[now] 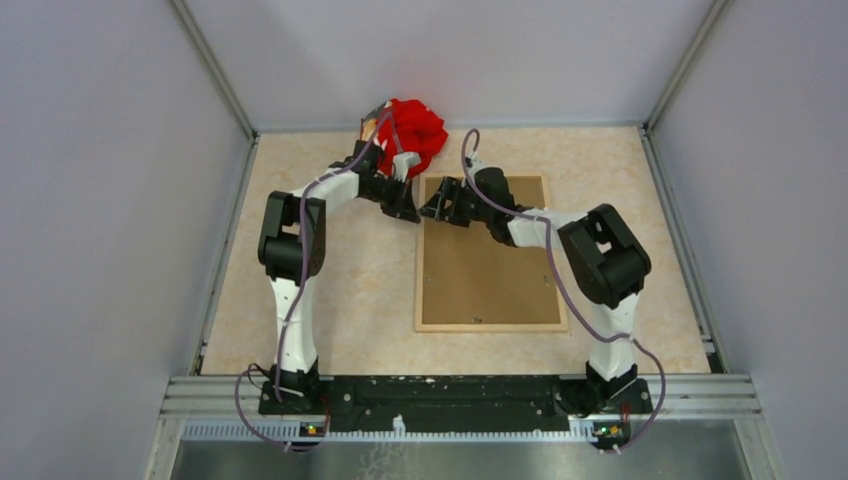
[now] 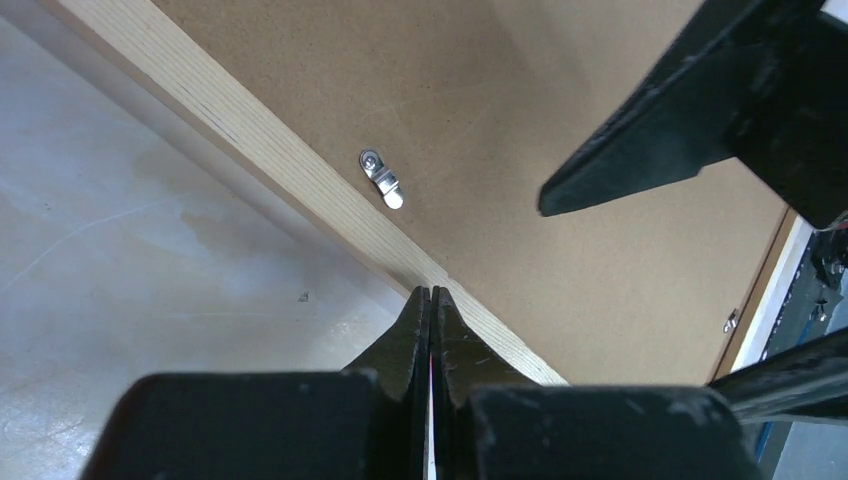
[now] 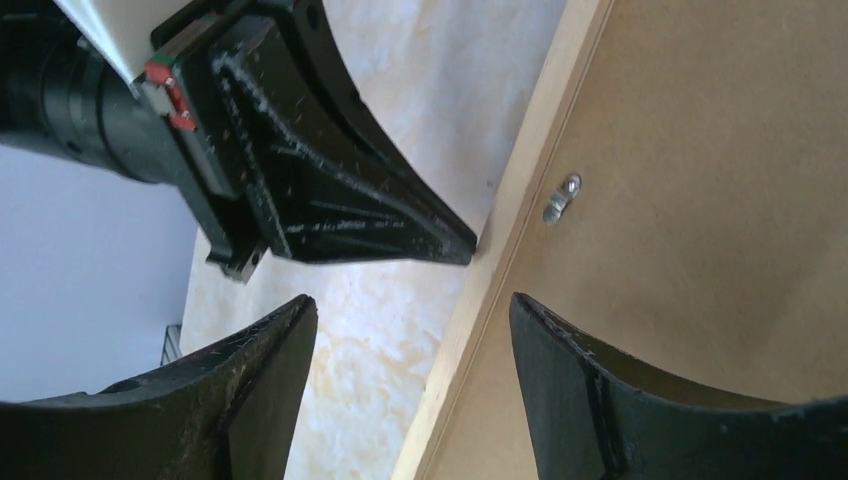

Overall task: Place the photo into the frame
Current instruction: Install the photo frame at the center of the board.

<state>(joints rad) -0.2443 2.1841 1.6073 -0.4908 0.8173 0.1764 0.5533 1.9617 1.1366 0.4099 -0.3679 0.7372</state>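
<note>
On the bench (image 1: 340,290), at the left rail of the face-down frame (image 1: 490,326): had left claw (image 2: 432,300) pressed together, tip at the wood; right claw (image 3: 410,305) spread over the clip (image 3: 560,198). Saw no photo. Seemingly working the clips; next needed a precise nudge.

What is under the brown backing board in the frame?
Nothing beneath it shows. The backing board fills the frame, with a small metal clip on top near the edge. Whether the photo lies underneath is hidden.

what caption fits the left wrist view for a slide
Shut left gripper tips at the frame's wood edge, near a metal clip on the backing board.
</note>
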